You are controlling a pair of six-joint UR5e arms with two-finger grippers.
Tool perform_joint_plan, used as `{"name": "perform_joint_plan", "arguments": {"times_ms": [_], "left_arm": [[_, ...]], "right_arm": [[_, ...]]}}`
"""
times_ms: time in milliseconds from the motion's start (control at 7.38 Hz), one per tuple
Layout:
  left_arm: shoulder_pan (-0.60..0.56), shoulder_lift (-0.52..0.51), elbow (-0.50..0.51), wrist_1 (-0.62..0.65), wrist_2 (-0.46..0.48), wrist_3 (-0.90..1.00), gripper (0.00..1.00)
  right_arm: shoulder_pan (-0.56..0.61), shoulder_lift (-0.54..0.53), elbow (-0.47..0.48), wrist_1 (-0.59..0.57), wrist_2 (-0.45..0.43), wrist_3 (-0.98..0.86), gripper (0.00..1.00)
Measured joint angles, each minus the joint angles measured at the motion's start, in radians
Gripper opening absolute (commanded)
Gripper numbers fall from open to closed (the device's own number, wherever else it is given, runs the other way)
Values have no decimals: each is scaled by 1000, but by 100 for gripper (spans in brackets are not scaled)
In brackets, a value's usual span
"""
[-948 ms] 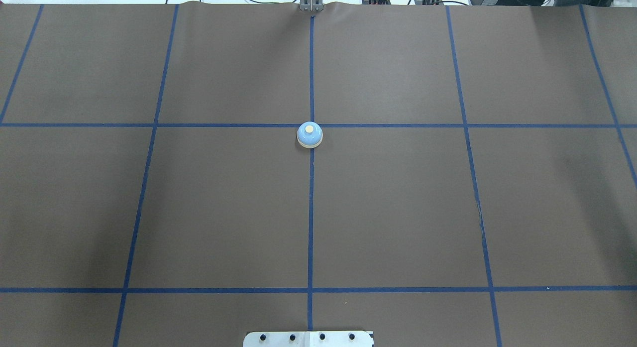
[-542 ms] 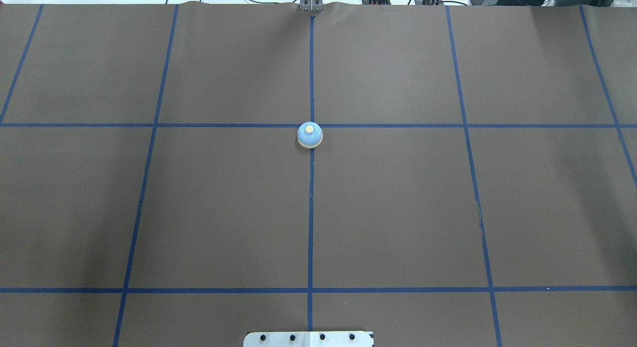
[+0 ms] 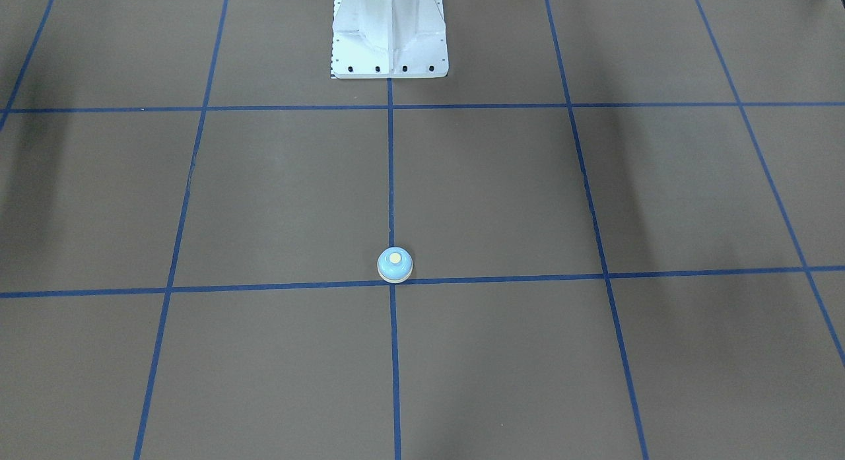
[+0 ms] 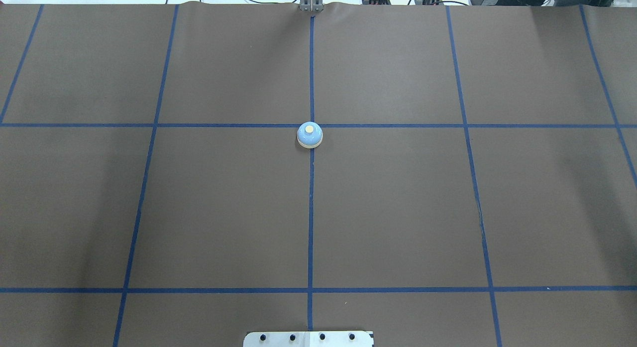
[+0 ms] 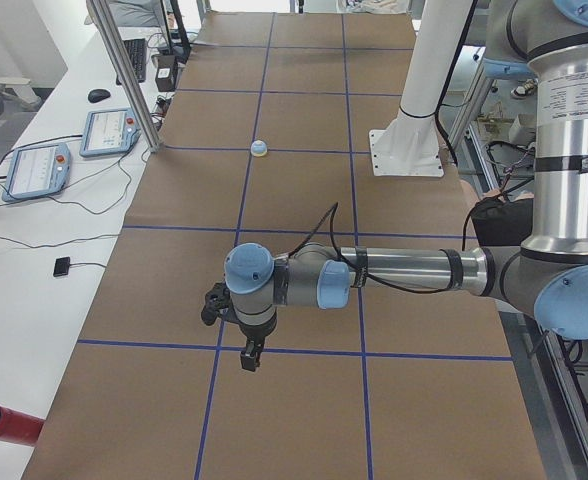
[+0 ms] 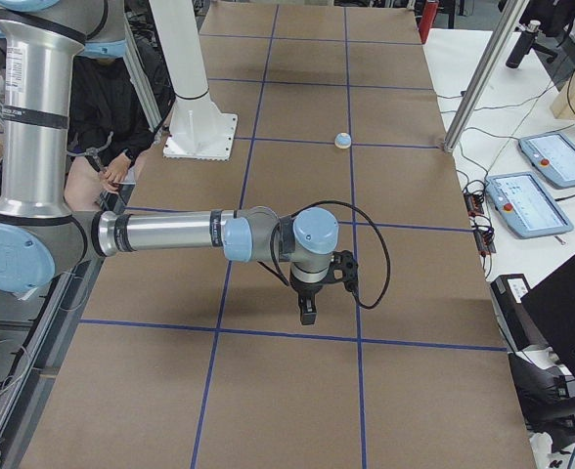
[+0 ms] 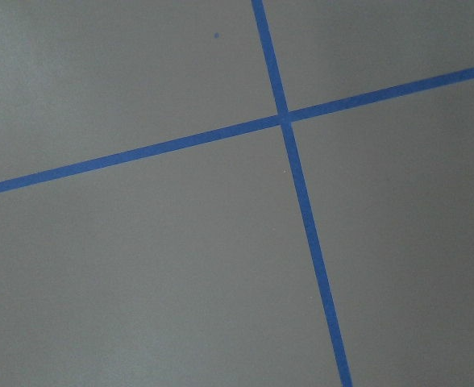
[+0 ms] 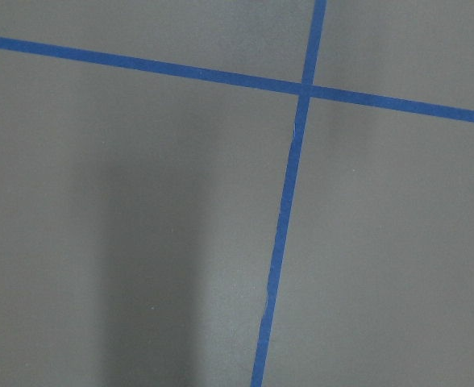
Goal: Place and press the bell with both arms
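The light-blue bell (image 4: 309, 135) with its cream button stands upright at the mat's centre, on the crossing of blue tape lines. It also shows in the front view (image 3: 395, 264), small in the left side view (image 5: 260, 148) and in the right side view (image 6: 342, 141). My left gripper (image 5: 249, 358) hangs over the mat far from the bell and shows only in the left side view. My right gripper (image 6: 308, 313) hangs likewise at the other end, only in the right side view. I cannot tell whether either is open or shut. Both wrist views show only mat and tape.
The white bolted pedestal (image 3: 389, 37) stands at the robot's edge of the mat (image 4: 398, 212). Teach pendants (image 5: 39, 170) lie on the white side table beyond the mat. A red cylinder (image 5: 4, 425) lies at the mat's near corner. A person (image 6: 111, 127) sits behind the pedestal.
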Motion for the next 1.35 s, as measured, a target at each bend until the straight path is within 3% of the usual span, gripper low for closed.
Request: {"name": "perform_joint_plan", "arguments": {"times_ms": [1354], "left_arm": [[0,-8,0,1,0,-2,100]], "right_arm": [[7,-5,-2,-1,42,2,100]]}}
